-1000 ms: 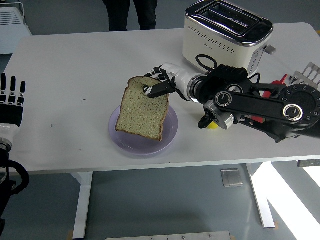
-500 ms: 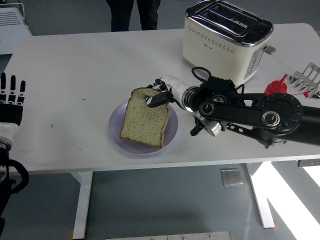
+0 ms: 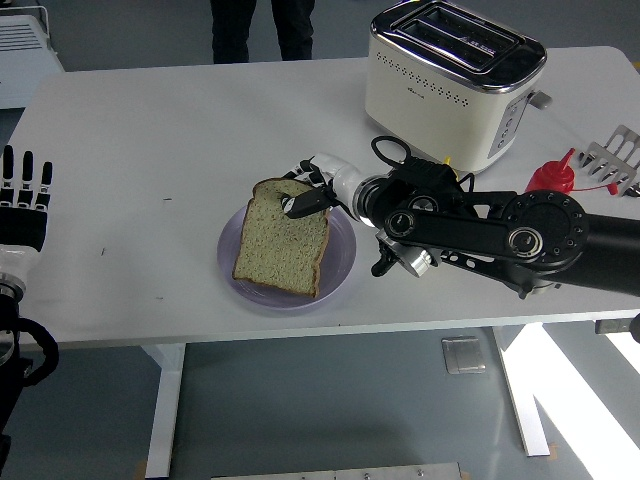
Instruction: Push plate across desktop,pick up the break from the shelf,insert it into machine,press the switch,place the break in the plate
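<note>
A slice of bread (image 3: 282, 244) lies tilted on the pale purple plate (image 3: 343, 262) near the table's front middle, its lower edge down on the plate. My right hand (image 3: 308, 192) reaches in from the right and still pinches the slice's top edge, with the fingers closed on it. The cream toaster (image 3: 452, 77) stands behind, at the back right, with both slots empty. My left hand (image 3: 24, 200) rests at the left edge, away from everything, fingers straight and spread.
A red sauce bottle (image 3: 551, 176) and a metal rack (image 3: 616, 154) sit at the right edge behind my right forearm. A person's legs (image 3: 262, 28) show at the table's far side.
My right hand has lowered the bread from above the plate until it lies on it, and the forearm has dropped and shifted left. The left hand has not moved.
</note>
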